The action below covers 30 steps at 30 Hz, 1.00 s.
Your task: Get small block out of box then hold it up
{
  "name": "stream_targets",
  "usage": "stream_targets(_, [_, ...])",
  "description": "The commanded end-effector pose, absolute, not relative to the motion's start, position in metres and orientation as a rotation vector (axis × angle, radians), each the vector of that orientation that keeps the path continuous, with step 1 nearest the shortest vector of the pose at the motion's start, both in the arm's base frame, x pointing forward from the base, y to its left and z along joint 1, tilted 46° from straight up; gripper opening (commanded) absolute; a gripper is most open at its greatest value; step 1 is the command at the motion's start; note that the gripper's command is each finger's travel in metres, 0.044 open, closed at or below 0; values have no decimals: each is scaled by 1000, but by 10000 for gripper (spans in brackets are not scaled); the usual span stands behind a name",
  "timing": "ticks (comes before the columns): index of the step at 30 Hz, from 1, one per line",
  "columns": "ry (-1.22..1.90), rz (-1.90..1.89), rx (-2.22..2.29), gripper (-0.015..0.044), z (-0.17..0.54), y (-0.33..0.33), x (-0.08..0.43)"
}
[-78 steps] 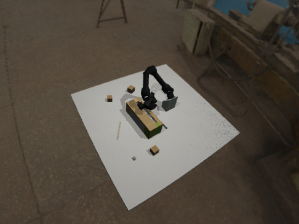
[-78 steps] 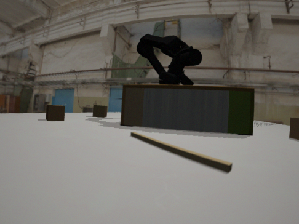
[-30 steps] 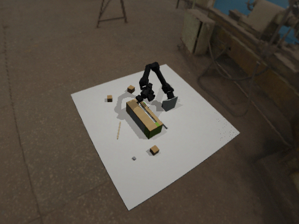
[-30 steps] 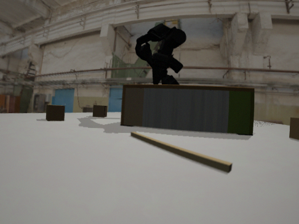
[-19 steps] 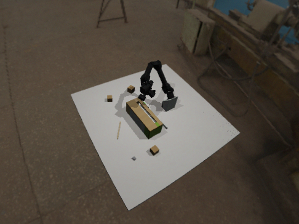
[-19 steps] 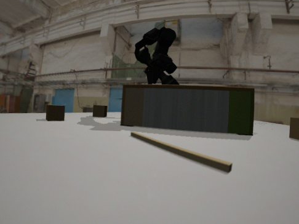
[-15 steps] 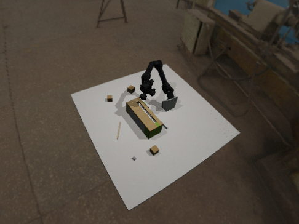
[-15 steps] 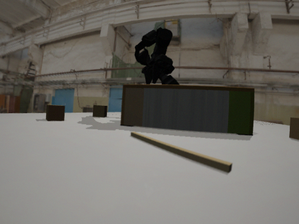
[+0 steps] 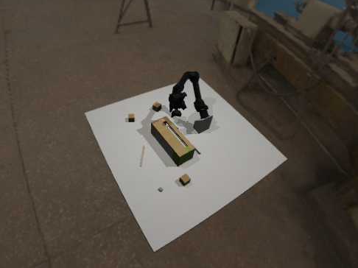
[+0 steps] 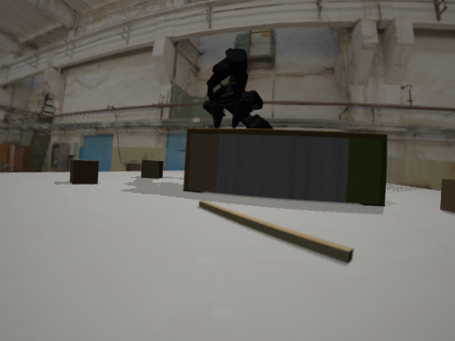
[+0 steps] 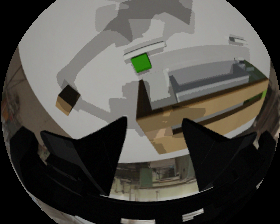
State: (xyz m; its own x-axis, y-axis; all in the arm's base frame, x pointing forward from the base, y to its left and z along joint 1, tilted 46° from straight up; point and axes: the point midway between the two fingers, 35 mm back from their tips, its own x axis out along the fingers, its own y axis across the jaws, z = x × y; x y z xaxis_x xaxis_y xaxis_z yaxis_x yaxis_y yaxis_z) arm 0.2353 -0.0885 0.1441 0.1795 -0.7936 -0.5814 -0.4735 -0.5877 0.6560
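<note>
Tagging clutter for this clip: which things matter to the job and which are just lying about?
Job: box, its green end, gripper, open and holding nothing.

Lying about: wooden stick, three brown cubes, small grey cube.

Stick (image 10: 276, 230) before box (image 10: 286, 165); gripper (image 9: 176, 113) seemingly behind

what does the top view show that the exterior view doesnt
Only the top view shows the slot along the box's lid, the arm's base and a tiny grey block. Only the exterior view shows the box's grey front panel face-on. Both show the box, the stick, brown cubes and the open, empty gripper beyond the box's brown end.
</note>
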Motion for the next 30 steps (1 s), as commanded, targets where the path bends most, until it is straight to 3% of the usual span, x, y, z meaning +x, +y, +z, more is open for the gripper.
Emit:
stream_targets(1, [-820,-1366,1982,285,151,-92,220])
stream_targets(16, [-879,-1357,2036,285,150,-92,220])
stream_targets(23, [-1554,-1152,2550,285,141,-102,219])
stream_targets(30, [-2361,-652,2917,285,132,-111,217])
